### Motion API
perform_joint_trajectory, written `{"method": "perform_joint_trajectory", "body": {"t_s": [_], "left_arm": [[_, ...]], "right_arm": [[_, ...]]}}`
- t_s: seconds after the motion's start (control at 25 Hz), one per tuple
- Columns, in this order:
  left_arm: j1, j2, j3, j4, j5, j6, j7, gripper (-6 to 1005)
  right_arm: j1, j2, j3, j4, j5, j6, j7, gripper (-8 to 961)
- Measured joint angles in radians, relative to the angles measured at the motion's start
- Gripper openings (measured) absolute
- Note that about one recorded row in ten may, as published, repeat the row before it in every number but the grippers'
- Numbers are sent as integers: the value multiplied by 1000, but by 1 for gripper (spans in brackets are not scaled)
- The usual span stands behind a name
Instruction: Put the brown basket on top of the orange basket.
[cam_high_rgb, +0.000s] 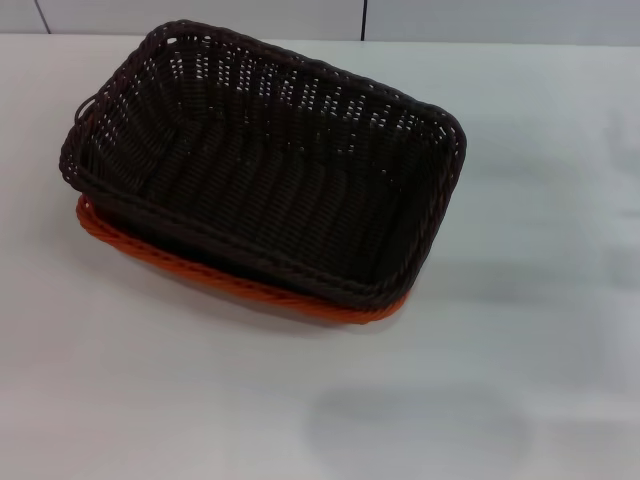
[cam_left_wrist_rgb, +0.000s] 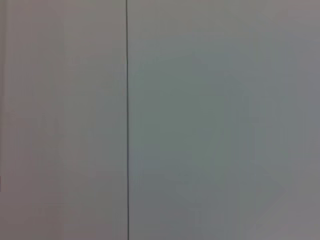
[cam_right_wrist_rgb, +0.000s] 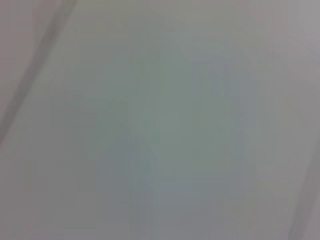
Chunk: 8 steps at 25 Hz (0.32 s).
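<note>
The brown basket (cam_high_rgb: 265, 165) sits nested inside the orange basket (cam_high_rgb: 250, 292) on the white table, left of centre in the head view. Only the orange basket's near rim and a strip of its side show under the brown one. A small wire loop sticks out at the brown basket's left end. Neither gripper nor arm shows in the head view. The left wrist view shows only a pale surface with a thin dark seam, and the right wrist view shows only a blurred pale surface.
The white table (cam_high_rgb: 500, 380) spreads around the baskets, with its far edge against a pale wall (cam_high_rgb: 200, 15) at the top of the head view. A faint shadow lies on the table near the front.
</note>
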Motion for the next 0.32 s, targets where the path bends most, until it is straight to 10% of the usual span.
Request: {"method": "perform_joint_trajectory", "body": {"t_s": [0.16, 0.32], "left_arm": [[8, -1, 1, 2, 2, 12, 0, 802], [7, -1, 0, 2, 3, 13, 2, 802]], "right_arm": [[122, 2, -101, 433, 264, 515, 251, 611], [125, 2, -150, 464, 360, 568, 244, 611]]}}
